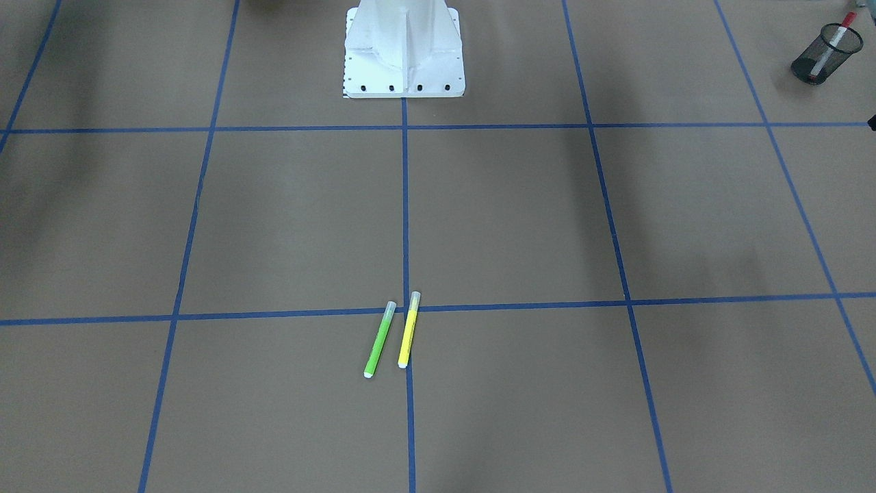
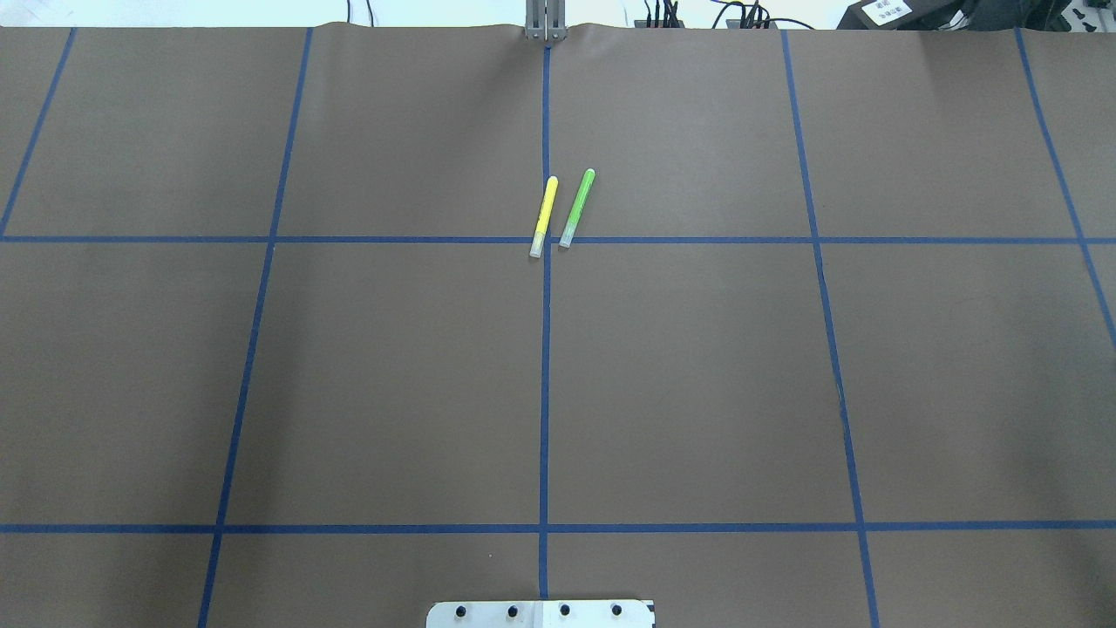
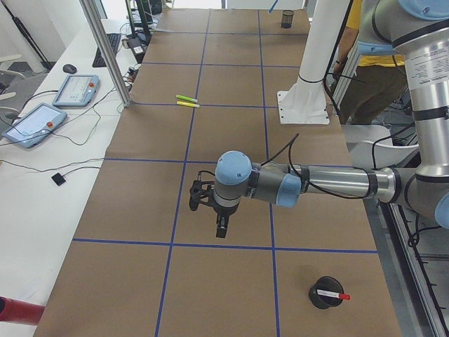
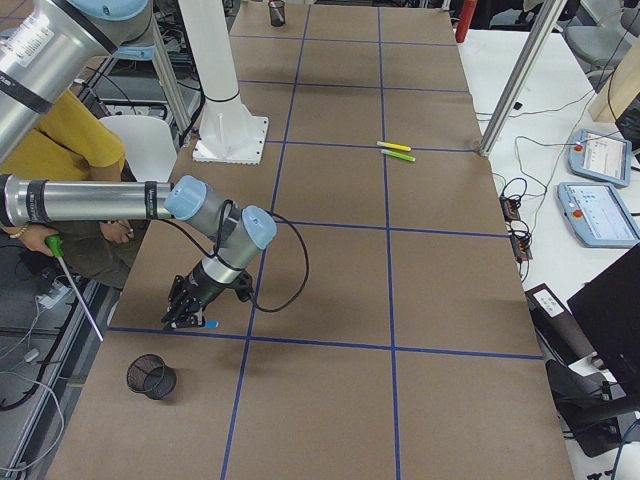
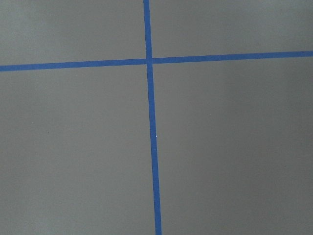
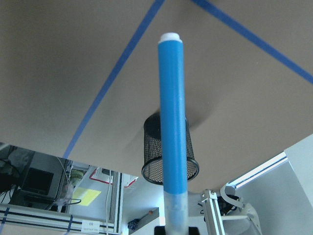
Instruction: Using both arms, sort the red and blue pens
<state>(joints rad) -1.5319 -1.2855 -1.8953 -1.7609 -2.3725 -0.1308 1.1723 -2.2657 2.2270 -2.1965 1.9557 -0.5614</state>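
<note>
The blue pen point(image 6: 172, 117) sticks out of my right gripper point(image 6: 175, 229), white end away from it, translucent cap at the jaws. In the exterior right view my right gripper point(image 4: 188, 318) holds the blue pen point(image 4: 207, 323) well above the table, short of a black mesh cup point(image 4: 152, 376). That mesh cup point(image 6: 170, 152) lies behind the pen in the right wrist view. The red pen point(image 1: 836, 35) stands in another mesh cup point(image 1: 827, 53). My left gripper point(image 3: 221, 230) hangs pointing down, apart from that cup point(image 3: 326, 293); it is empty, and I cannot tell whether it is open or closed.
A green highlighter point(image 2: 577, 208) and a yellow highlighter point(image 2: 544, 216) lie side by side at the far middle of the table, on the blue tape lines. The white robot base point(image 1: 404, 51) stands at the near edge. A person stands behind the base point(image 3: 365, 77).
</note>
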